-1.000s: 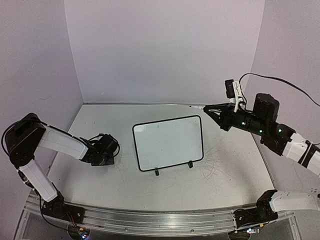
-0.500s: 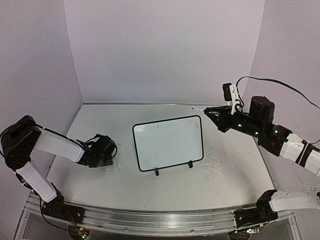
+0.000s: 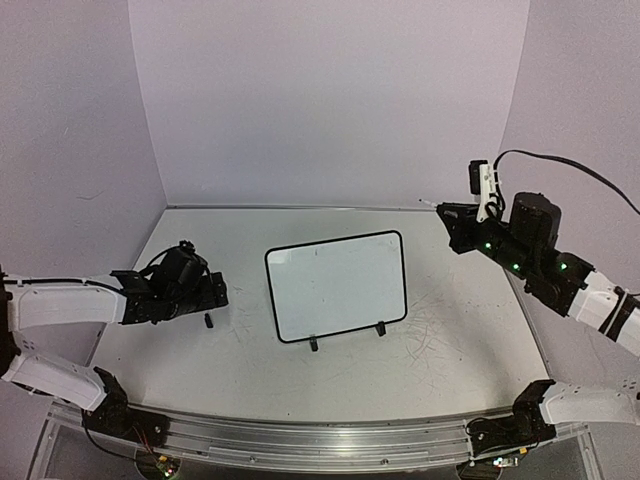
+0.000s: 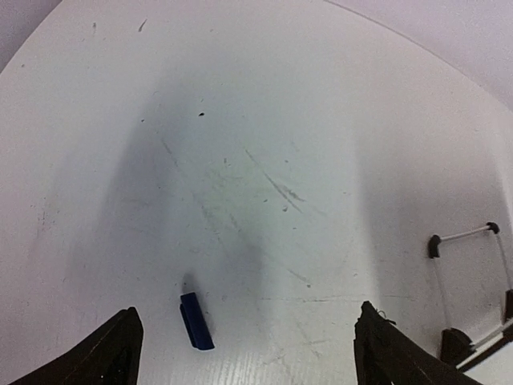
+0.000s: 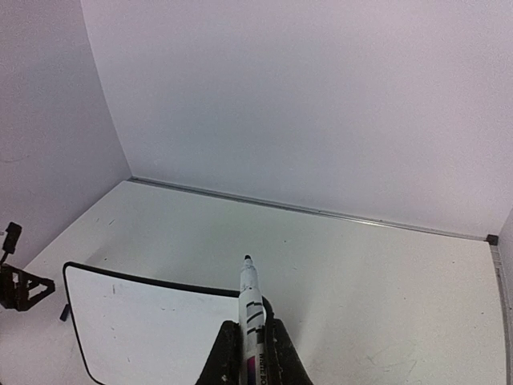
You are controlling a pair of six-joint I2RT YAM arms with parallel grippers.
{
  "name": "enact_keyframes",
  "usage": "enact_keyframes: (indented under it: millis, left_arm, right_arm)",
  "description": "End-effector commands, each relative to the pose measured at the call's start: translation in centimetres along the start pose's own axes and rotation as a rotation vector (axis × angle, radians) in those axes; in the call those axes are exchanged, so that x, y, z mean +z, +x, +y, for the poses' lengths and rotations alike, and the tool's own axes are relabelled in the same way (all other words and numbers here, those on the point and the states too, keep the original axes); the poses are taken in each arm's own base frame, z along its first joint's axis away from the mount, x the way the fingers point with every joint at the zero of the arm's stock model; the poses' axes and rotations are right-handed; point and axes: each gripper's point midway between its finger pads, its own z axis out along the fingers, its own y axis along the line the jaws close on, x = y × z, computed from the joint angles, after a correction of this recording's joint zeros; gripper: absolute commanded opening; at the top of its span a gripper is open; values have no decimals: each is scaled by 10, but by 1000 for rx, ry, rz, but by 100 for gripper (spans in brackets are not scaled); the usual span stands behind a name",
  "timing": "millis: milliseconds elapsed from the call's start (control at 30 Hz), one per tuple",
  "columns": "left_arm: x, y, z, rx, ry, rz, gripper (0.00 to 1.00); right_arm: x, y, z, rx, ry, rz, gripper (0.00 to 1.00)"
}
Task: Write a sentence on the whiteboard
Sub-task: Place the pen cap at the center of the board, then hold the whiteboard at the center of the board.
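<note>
The whiteboard stands tilted on its two black feet mid-table; its near corner also shows in the right wrist view. No sentence is in view on its white face, only faint specks. My right gripper hovers off the board's far right corner, shut on an uncapped white marker whose tip points away over the table. My left gripper is open left of the board. A small blue marker cap lies on the table between its fingers, touching neither; the cap lies just below the gripper.
Purple walls close the table at the back and both sides. Faint grey scribble marks sit on the table right of the board. The board's wire stand and a foot show at the right edge of the left wrist view.
My left gripper has moved, and the blue cap now shows on the table. My right gripper has pulled back to the right with the marker.
</note>
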Motion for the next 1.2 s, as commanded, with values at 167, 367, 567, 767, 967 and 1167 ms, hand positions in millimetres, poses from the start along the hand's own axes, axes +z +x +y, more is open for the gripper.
enact_keyframes:
  millis: [167, 367, 567, 767, 967, 1167]
  left_arm:
    - [-69, -52, -48, -35, 405, -196, 99]
    - [-75, -47, -66, 7, 530, -195, 99]
    - [-67, -35, -74, -11, 579, -161, 99]
    - [-61, -21, -78, -32, 640, -118, 99]
    - [-58, -18, -73, -100, 647, -132, 99]
    - [-55, -11, -77, -77, 665, -107, 99]
  right_arm:
    - [-20, -16, -27, 32, 153, -63, 0]
    - [-17, -13, -13, 37, 63, -54, 0]
    - [-1, -5, 5, -27, -31, 17, 0]
    - [16, -3, 40, -141, -83, 52, 0]
    - [30, -7, 110, -281, -183, 46, 0]
    - [41, 7, 175, -354, -330, 67, 0]
